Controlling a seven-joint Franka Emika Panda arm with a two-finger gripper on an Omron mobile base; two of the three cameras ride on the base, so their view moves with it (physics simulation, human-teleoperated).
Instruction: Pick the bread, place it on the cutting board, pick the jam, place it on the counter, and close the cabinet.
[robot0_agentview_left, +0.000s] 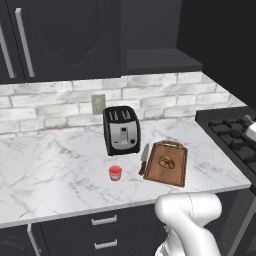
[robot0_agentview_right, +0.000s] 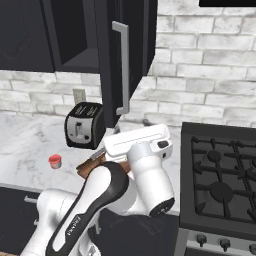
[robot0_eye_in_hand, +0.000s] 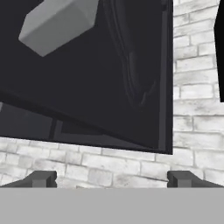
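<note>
End effector (robot0_eye_in_hand: 111, 178) gapes wide beneath cabinet (robot0_eye_in_hand: 87, 78) door's lower edge.

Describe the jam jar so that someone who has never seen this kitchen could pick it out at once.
Start at the white marble counter and find the black-and-silver toaster standing against the brick wall. Just in front of it, nearer the counter's front edge, stands the jam, with a knife and the cutting board to its right. It is the one small red cylinder with a paler lid band.
</note>
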